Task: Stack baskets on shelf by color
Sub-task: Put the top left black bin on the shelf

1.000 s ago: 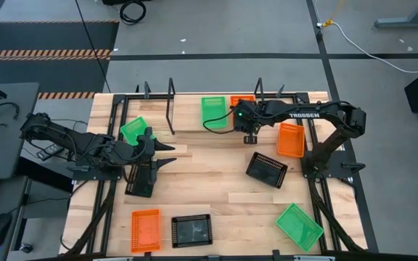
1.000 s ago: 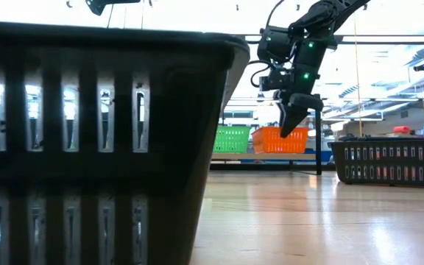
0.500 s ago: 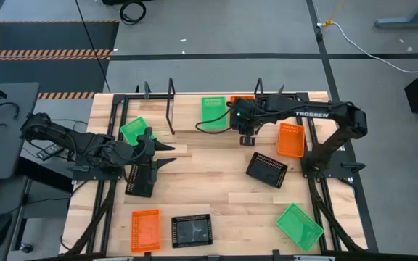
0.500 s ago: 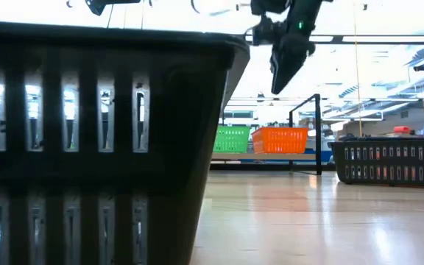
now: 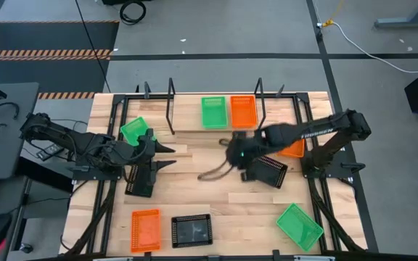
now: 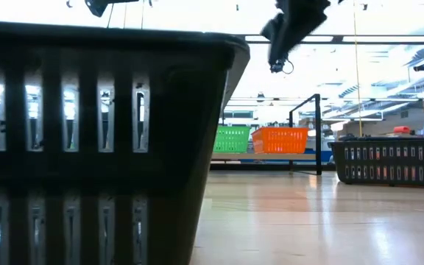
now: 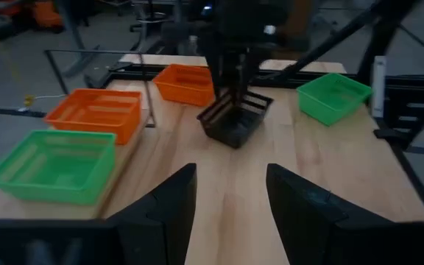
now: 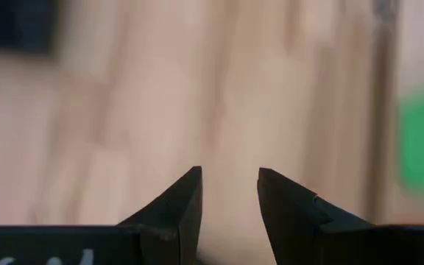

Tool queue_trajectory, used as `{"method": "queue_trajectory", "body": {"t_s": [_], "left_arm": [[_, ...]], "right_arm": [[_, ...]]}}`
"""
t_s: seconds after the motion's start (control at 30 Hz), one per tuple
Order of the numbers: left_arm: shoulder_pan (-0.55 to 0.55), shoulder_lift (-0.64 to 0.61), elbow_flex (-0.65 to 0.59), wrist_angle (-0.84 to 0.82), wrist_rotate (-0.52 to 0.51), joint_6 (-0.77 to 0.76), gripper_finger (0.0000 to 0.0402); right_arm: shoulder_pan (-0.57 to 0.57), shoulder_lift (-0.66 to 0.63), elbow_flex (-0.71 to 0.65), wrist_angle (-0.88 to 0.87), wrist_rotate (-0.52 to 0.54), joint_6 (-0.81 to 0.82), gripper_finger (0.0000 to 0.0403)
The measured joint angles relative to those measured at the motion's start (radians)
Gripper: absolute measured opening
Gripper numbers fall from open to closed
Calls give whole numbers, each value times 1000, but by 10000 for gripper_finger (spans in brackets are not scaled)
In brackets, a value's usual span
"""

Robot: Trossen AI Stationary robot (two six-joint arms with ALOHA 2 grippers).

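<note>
On the shelf (image 5: 194,125) at the far edge, a green basket (image 5: 212,112) and an orange basket (image 5: 243,112) sit side by side on their bases; both also show in the low view (image 6: 232,138) (image 6: 280,140). My right gripper (image 5: 239,156) is open and empty, high over the table's middle, just left of a black basket (image 5: 268,171). It shows at the top of the low view (image 6: 284,40) and in its own wrist view (image 8: 229,180). My left gripper (image 5: 164,155) is open and empty at the table's left, beside another black basket (image 5: 139,180).
Loose on the table are an orange basket (image 5: 293,149) partly under the right arm, a green one (image 5: 300,226) near right, a green one (image 5: 132,130) far left, and an orange (image 5: 145,230) and a black one (image 5: 191,230) at the near edge. Black shelf rods (image 5: 170,105) stand upright.
My right gripper has risen from the orange basket on the shelf and swung toward the table's near edge, to the table's middle beside the black basket. The orange basket stays on the shelf next to the green one.
</note>
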Motion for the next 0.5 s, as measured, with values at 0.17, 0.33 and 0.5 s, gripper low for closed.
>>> {"method": "queue_trajectory", "body": {"t_s": [0.17, 0.33, 0.5], "left_arm": [[-1, 0, 0, -19, 52, -11, 174], [0, 8, 0, -69, 50, -135, 174], [-11, 44, 1, -81, 52, -155, 174]], "right_arm": [[77, 2, -122, 343, 70, -74, 137], [82, 1, -242, 570, 173, -57, 137], [77, 2, -333, 586, 108, -54, 137]]}}
